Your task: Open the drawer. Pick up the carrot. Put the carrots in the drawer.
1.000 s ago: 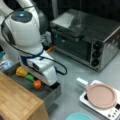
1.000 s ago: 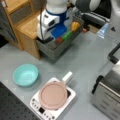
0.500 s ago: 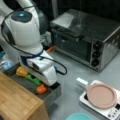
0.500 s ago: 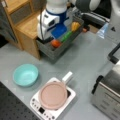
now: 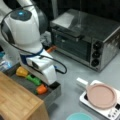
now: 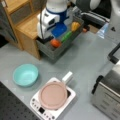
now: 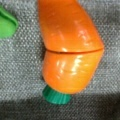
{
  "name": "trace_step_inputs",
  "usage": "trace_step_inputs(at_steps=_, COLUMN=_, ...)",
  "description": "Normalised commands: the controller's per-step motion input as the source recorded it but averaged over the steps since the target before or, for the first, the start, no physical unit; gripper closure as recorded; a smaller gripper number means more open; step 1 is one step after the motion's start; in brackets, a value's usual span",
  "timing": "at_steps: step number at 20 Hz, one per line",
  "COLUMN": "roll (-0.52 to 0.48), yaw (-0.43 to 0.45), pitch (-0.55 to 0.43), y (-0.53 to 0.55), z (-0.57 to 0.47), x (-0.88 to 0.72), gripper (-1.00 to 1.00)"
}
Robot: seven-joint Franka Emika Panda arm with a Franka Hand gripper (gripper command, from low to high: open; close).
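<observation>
The dark grey drawer point(image 5: 53, 96) point(image 6: 57, 53) stands pulled out from the wooden cabinet point(image 5: 17, 100). The orange carrot point(image 5: 41, 89) point(image 6: 55, 43) lies on its side on the drawer's floor, near the front wall. In the wrist view the carrot point(image 7: 70, 50) fills the frame, green stub toward the bottom, resting on the grey liner point(image 7: 22, 75). My gripper point(image 5: 50, 82) point(image 6: 50, 36) hangs just above the carrot in both front views. Its fingertips are hidden behind the hand.
A green item point(image 5: 33, 80) point(image 6: 66, 37) and a yellow item point(image 5: 22, 72) point(image 6: 75, 25) also lie in the drawer. A silver toaster oven point(image 5: 85, 42) stands behind. A hotplate with a pink pan point(image 5: 101, 96) point(image 6: 53, 96) and a teal bowl point(image 6: 25, 74) sit on the table.
The hand and the carrot have stayed in about the same spot. Everything else stays put.
</observation>
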Motion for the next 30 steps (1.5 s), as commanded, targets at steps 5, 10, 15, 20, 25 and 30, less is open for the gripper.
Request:
trace_step_inputs(at_steps=5, roll=0.195, yaw=-0.452, pitch=-0.151, y=0.20, z=-0.09, x=-0.27, gripper=-1.00)
trace_step_inputs(at_steps=10, roll=0.224, yaw=-0.390, pitch=-0.158, y=0.19, z=-0.10, x=-0.18, gripper=-1.00)
trace_step_inputs(at_steps=15, roll=0.237, yaw=-0.430, pitch=-0.171, y=0.17, z=-0.07, x=-0.11, gripper=-1.00)
trace_step_inputs(at_steps=20, roll=0.232, yaw=-0.468, pitch=-0.161, y=0.17, z=-0.04, x=-0.13, gripper=-1.00)
trace_step_inputs(at_steps=25, roll=0.159, yaw=-0.409, pitch=-0.135, y=0.15, z=-0.01, x=-0.18, gripper=-1.00)
trace_step_inputs(at_steps=30, roll=0.073, yaw=-0.352, pitch=-0.126, y=0.23, z=0.00, x=-0.15, gripper=-1.00)
